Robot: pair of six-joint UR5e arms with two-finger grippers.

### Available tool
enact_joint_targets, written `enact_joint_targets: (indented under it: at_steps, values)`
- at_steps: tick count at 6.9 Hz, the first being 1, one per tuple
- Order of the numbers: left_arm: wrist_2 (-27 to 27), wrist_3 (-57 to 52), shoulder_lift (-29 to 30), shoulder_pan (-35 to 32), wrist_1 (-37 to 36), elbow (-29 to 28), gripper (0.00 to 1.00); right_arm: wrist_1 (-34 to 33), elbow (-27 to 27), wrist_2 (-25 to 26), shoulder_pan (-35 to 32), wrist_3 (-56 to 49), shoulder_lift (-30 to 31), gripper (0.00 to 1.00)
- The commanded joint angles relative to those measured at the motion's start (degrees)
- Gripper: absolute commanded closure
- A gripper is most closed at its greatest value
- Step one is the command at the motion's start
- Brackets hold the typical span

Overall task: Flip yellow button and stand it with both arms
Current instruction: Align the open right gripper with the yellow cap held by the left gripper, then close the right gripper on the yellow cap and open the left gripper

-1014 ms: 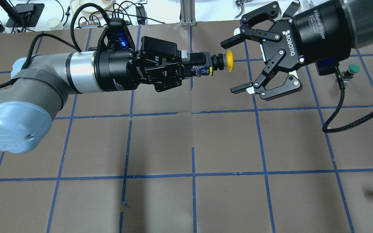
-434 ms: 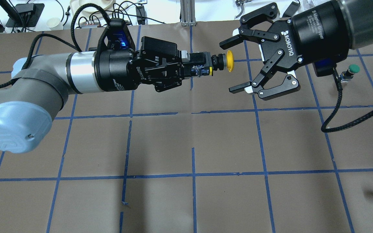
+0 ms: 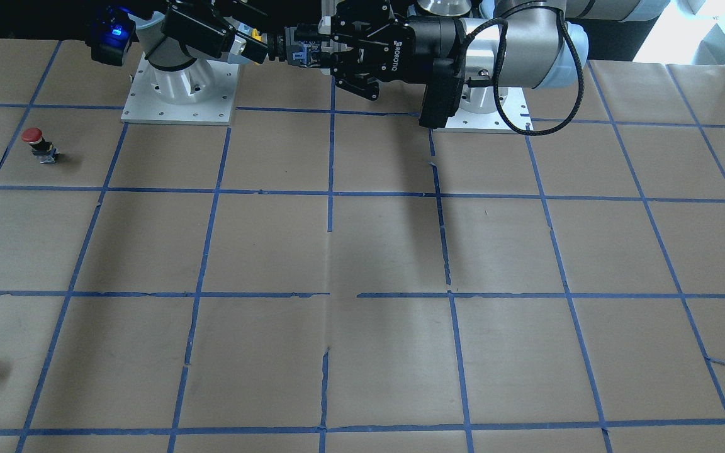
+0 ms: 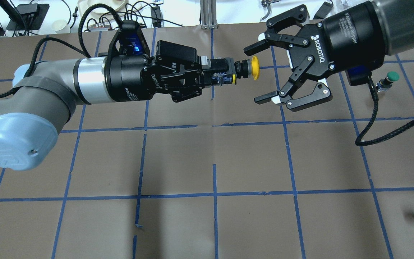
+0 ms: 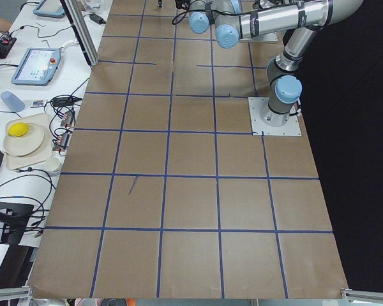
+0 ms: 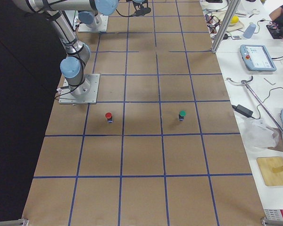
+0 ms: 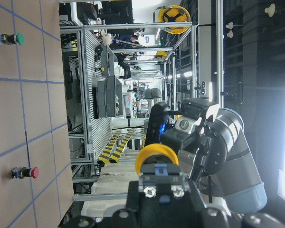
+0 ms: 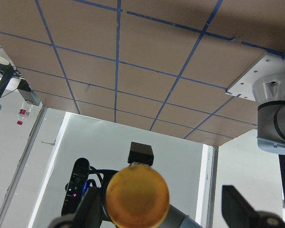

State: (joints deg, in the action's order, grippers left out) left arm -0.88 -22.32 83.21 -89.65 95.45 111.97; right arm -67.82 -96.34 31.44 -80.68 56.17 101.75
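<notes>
Yellow button (image 4: 254, 67) hangs level above the worktop (image 4: 250, 158), its cap pointing at the right end effector (image 4: 256, 73). The left end effector (image 4: 226, 70) is clamped on the button's body, while the right end effector is spread wide, its fingertips flanking the cap without touching

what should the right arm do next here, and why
Probably ease the right gripper a little toward the left gripper, until the cap of the yellow button sits well between its jaws. The left gripper holds the button by its body, level above the table, with the cap facing the right gripper. The right gripper's jaws are spread wide, and the cap is only at their opening.
</notes>
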Motion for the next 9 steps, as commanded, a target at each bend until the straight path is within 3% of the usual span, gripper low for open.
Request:
enact_joint_targets:
  at_steps: [1, 2, 4, 6, 9]
  values:
    - [0.1, 0.0, 0.0, 0.0, 0.0, -0.1, 0.98, 0.0, -1.3, -0.1, 0.0, 0.1, -0.1, 0.22]
    - [0.2, 0.0, 0.0, 0.0, 0.0, -0.1, 0.98, 0.0, -1.3, -0.3, 0.1, 0.1, -0.1, 0.45]
    - [0.2, 0.0, 0.0, 0.0, 0.0, -0.1, 0.98, -0.2, -1.3, -0.6, 0.2, 1.9, 0.1, 0.5]
    - [0.2, 0.0, 0.0, 0.0, 0.0, -0.1, 0.98, -0.1, -1.2, -0.5, 0.4, 2.0, 0.1, 0.63]
    - [0.5, 0.0, -0.1, 0.0, 0.0, -0.1, 0.96, -0.1, -1.2, -0.5, 0.4, 2.0, 0.1, 0.64]
